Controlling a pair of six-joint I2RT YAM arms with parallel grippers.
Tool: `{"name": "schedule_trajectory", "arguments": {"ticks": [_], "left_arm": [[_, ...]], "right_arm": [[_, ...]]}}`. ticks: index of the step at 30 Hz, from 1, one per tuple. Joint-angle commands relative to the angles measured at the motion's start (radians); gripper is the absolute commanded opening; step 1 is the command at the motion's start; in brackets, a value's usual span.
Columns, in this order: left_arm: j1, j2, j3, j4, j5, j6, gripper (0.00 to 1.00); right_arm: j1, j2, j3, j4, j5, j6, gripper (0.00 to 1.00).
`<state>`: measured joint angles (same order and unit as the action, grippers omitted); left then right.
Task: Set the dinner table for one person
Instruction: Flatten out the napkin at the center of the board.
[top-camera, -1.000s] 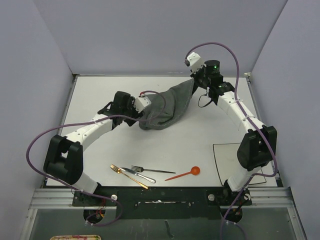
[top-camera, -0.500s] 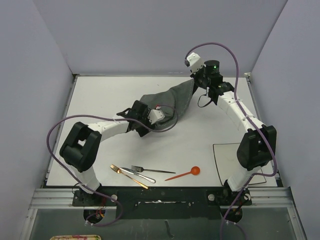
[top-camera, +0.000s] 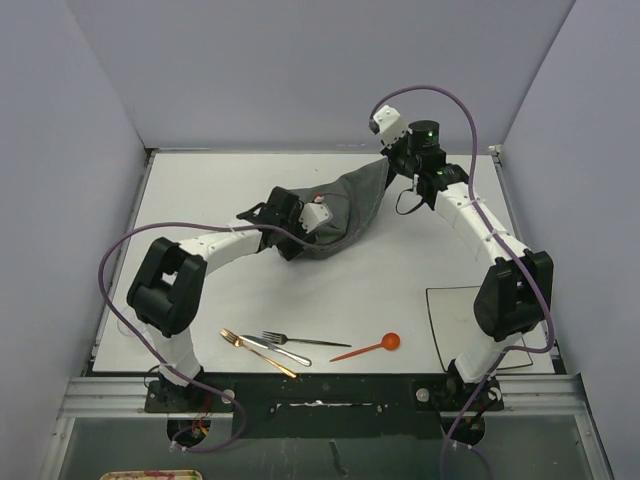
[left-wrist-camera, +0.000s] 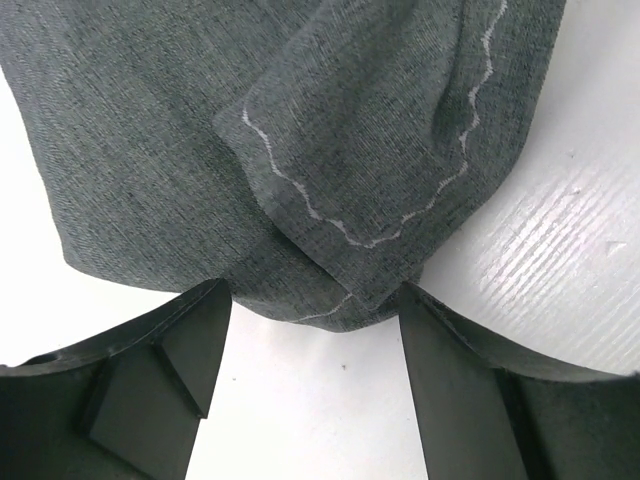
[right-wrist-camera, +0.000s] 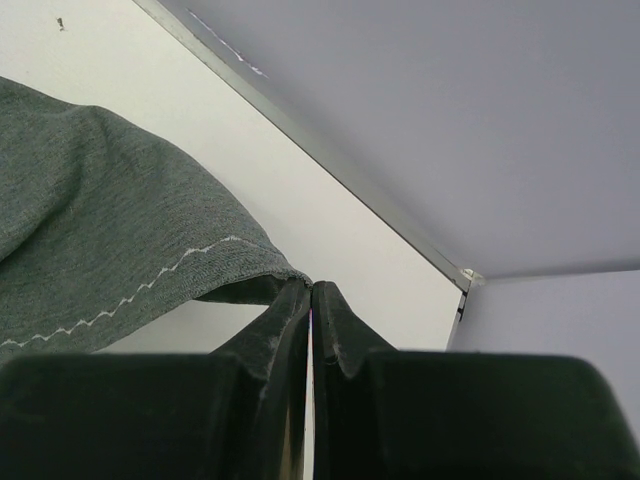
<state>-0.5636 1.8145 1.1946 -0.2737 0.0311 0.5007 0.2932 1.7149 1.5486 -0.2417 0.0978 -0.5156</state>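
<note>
The dark grey stitched placemat (top-camera: 350, 205) lies crumpled and partly lifted on the white dinner table (top-camera: 200, 190). My right gripper (top-camera: 389, 166) is shut on its far corner and holds that corner up; the right wrist view shows the cloth (right-wrist-camera: 110, 250) pinched at the gripper's tips (right-wrist-camera: 311, 290). My left gripper (top-camera: 305, 228) is open at the cloth's near folded edge. In the left wrist view that fold (left-wrist-camera: 340, 200) hangs between the tips of the left gripper (left-wrist-camera: 315, 300), with bare table under it.
Near the front edge lie a gold fork (top-camera: 256, 352), a silver knife (top-camera: 280, 350), a dark fork (top-camera: 305, 341) and an orange spoon (top-camera: 368, 348). A square off-white plate (top-camera: 455, 320) sits at the front right, partly behind the right arm.
My left arm has moved slightly right and down to the placemat's near fold. The cloth has kept about the same shape. The right gripper has held still.
</note>
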Motion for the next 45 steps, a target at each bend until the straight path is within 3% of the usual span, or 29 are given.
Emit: {"name": "schedule_trajectory", "arguments": {"ticks": [1,15,45], "left_arm": [[0.016,0.037,0.102,-0.061,0.023,-0.042,0.68],[0.021,0.110,0.157,-0.170,0.024,-0.079,0.69],[-0.014,0.083,0.222,-0.227,0.074,-0.118,0.60]], "right_arm": [[-0.008,-0.003,0.037,0.035,0.013,0.000,0.00],[-0.009,-0.005,0.038,0.022,0.001,0.010,0.00],[-0.009,-0.001,0.039,0.010,-0.007,0.017,0.00]]}}
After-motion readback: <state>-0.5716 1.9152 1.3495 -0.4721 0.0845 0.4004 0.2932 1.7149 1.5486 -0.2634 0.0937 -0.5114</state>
